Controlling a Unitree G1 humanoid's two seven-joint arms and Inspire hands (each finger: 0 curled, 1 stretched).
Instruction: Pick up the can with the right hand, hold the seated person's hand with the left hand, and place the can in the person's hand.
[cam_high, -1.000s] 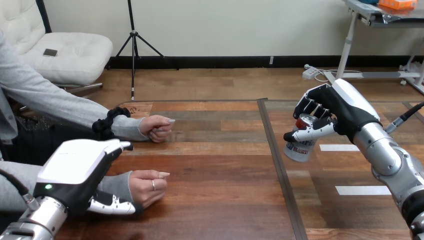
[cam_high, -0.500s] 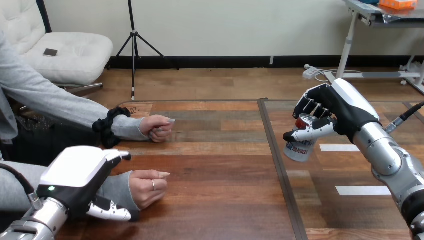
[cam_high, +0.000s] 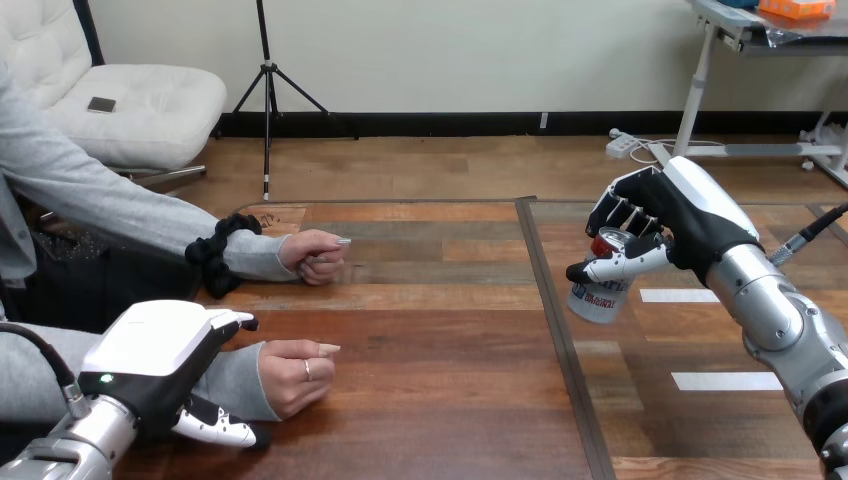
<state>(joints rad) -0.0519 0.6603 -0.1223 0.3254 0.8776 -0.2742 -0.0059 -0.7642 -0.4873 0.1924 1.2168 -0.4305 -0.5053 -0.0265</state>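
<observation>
**Can in right hand, left hand over the wrist**

Your right hand is clamped on the can: fingers curled over its top, thumb across its side. The can hangs tilted just below that palm, above the worktop. Its label is white with red and blue print, too small to read. Your left hand sits over the person's wrist; can't tell whether it grips. The person's nearer hand lies just ahead of it, loosely curled on the worktop.
</observation>
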